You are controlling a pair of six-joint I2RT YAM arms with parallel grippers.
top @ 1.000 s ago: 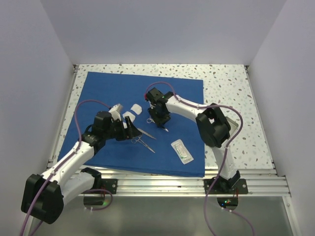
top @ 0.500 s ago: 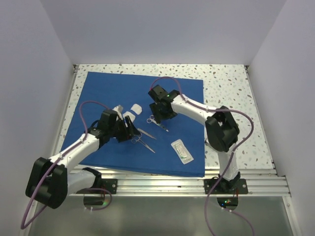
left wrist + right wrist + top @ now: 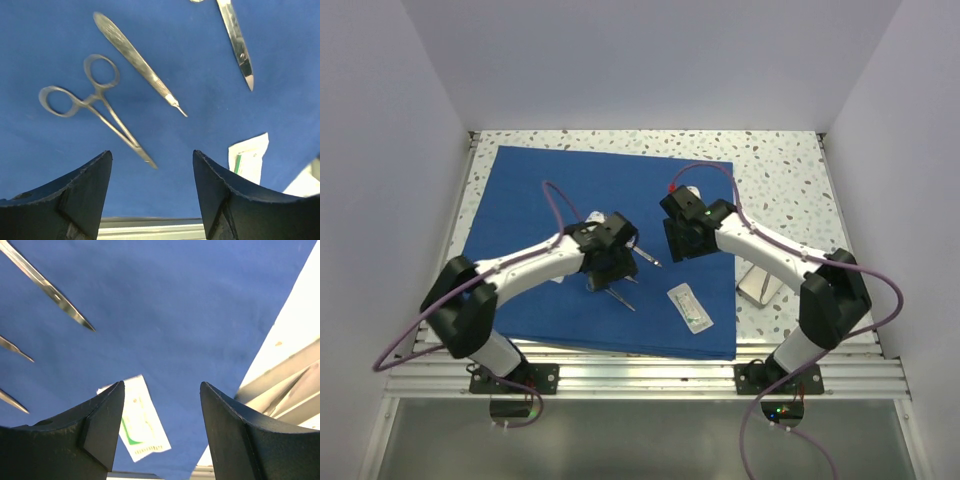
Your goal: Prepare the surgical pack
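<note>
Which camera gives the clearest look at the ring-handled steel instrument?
The left wrist view: the ring-handled instrument lies whole on the blue drape. From the top, the left gripper hides most of it. The right wrist shows only unidentifiable steel tips.

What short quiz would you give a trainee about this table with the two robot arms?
1. True or false: the left end effector and the right end effector are both open and hold nothing.
2. The steel instruments lie on: A) a blue drape; B) a red towel; C) a wooden board.
3. Fill in: in the top view, the clear packet lies nearer the ___ arm's base.
Key: 1 true; 2 A; 3 right.
</note>
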